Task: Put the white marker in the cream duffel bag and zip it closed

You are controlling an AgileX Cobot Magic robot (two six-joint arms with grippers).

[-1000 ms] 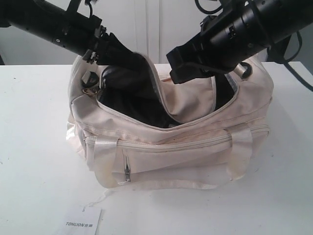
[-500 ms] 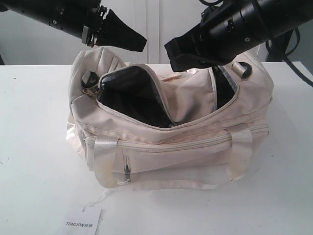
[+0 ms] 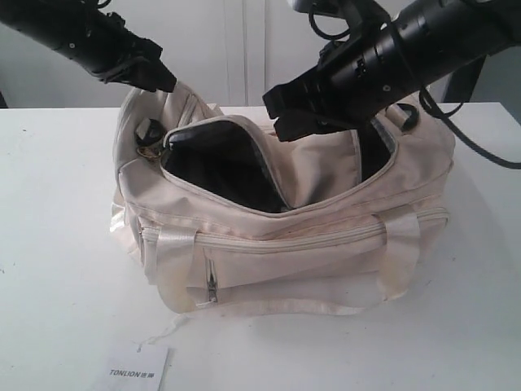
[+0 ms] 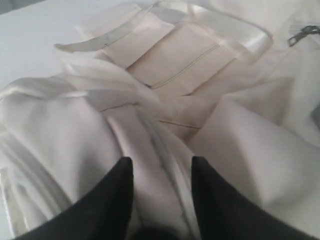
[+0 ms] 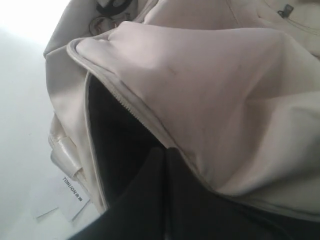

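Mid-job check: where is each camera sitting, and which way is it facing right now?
Exterior: in front of the table, slightly above, facing the open bag; left arm and right arm enter from the top.
Left wrist: on the left arm, looking past the left fingers onto the bag's cream fabric and straps.
Right wrist: on the right arm, looking past shut right fingers into the bag's dark mouth.
Shared: exterior and right wrist both show the tag and mouth.

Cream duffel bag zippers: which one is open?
The curved top zipper, gaping over dark lining. The long front zipper below it is closed.
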